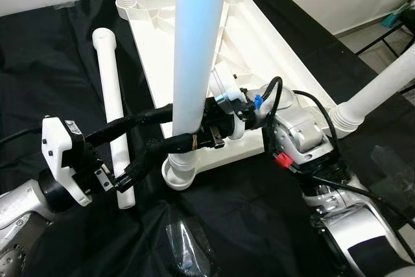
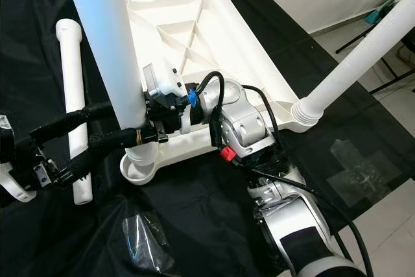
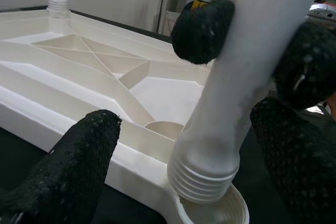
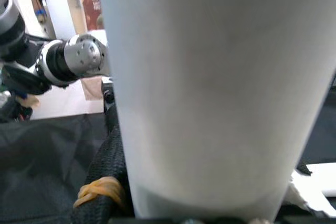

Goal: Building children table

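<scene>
Only the right gripper holds the table leg [image 1: 194, 50], just over the corner socket [image 1: 176, 174].

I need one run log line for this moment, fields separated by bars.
step: leg into corner socket | left gripper: open, short of table leg | right gripper: shut on table leg | tabletop: upside down | spare leg: lying beside

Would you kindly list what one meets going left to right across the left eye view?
Left gripper wrist camera → loose table leg on the cloth → upright leg held over its socket → right gripper → mounted leg at the tabletop's corner.
</scene>
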Available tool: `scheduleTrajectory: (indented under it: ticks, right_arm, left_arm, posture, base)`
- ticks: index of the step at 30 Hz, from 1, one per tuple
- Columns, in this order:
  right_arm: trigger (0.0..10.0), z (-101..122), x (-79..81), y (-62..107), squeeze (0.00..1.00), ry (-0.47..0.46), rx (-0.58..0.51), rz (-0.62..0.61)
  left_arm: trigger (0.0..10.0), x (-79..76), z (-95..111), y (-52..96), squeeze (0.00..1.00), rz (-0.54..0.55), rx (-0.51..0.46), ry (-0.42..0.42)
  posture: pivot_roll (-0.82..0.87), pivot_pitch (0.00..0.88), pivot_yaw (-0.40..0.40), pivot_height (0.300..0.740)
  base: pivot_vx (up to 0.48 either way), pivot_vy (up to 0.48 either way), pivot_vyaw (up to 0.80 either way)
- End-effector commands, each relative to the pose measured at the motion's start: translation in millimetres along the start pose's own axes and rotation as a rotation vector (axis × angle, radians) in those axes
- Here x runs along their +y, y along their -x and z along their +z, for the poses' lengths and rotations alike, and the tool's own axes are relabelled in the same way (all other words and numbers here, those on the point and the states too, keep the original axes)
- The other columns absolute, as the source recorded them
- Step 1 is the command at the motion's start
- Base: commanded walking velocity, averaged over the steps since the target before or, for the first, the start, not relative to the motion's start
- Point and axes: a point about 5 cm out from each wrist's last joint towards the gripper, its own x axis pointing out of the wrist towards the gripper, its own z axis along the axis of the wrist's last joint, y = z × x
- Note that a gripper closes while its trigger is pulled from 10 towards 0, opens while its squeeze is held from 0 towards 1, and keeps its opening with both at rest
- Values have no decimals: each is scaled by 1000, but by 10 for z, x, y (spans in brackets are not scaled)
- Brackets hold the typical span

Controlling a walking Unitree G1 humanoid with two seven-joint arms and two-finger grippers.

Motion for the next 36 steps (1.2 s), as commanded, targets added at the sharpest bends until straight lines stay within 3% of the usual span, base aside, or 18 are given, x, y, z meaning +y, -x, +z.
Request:
scheduleTrajectory:
  ticks: [1,8,20,32,36]
  right_arm:
    - [10000,-131,47,-26,0,-86,5,21]
    - [10000,-129,124,-76,0,-102,47,135]
    - [10000,-84,72,-137,0,-66,140,156]
    - [10000,58,133,-175,0,-121,54,219]
    - [10000,41,147,-179,0,-114,85,229]
  left_arm:
    - [10000,-63,-9,-7,0,-21,0,14]
    - [10000,-75,-9,-14,0,-27,2,18]
    - [10000,-101,-30,-55,0,-29,1,28]
    - [10000,-114,-42,-81,0,-38,-2,35]
    - [10000,-118,-42,-101,0,-40,-6,36]
  posture:
    - [22,374,-126,740]
    - [19,377,-126,740]
    - [10,369,-135,740]
    - [2,362,-135,740]
    - [2,362,-137,740]
  base:
    - [0,0,0]
    - [0,0,0]
    - [0,0,0]
    - [0,0,0]
    - [0,0,0]
